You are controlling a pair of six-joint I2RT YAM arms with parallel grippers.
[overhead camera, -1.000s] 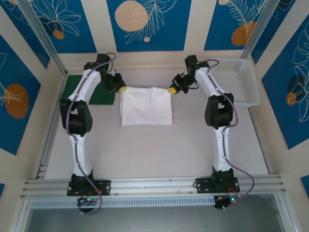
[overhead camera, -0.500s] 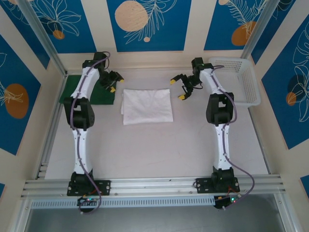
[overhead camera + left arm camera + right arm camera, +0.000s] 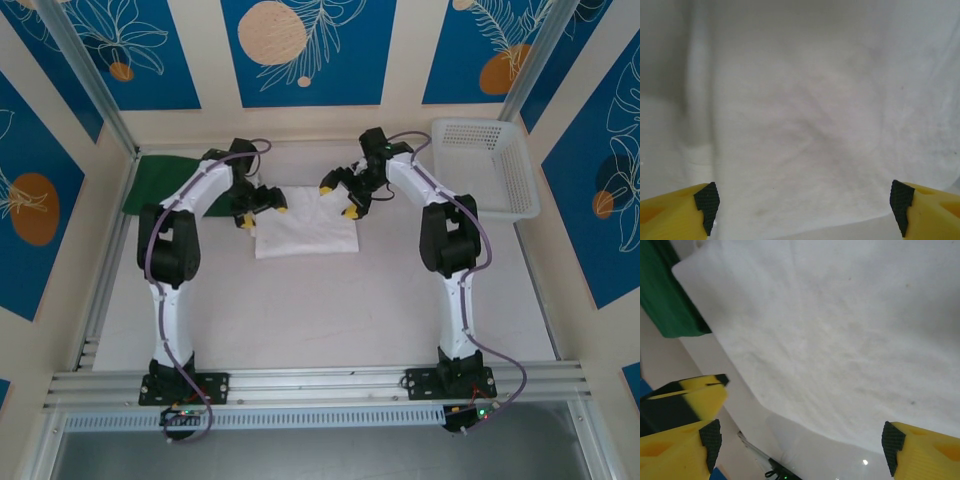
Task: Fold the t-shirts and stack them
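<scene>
Empty and wide open, your left claw [image 3: 265,214] and right claw [image 3: 338,199] hover over the far corners of the folded white t-shirt [image 3: 305,230]; stacking looks next, needing a fresh grip to carry it to the green t-shirt [image 3: 160,185] beyond the left claw.

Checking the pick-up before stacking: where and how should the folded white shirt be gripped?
Probably at its two far corners, one per arm, coming from above. The white shirt lies flat as a folded rectangle, so only its edges offer layers to pinch. The left gripper and right gripper hang open over that far edge, each on its own side.
</scene>
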